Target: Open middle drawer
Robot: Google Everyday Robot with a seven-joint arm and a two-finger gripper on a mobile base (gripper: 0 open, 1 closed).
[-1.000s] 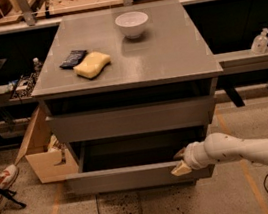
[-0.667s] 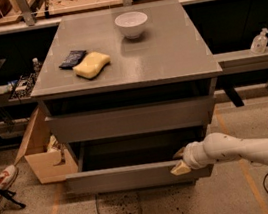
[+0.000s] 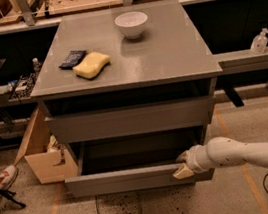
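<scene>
Now | gripper (image 3: 182, 165) at middle drawer (image 3: 125, 179) front, right end | jaws clamped over its top edge

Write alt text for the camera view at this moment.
The robot's gripper is at the front edge of the middle drawer, near its right end, and the drawer is pulled out. On the grey cabinet top sit a white bowl, a yellow sponge and a dark packet.
</scene>
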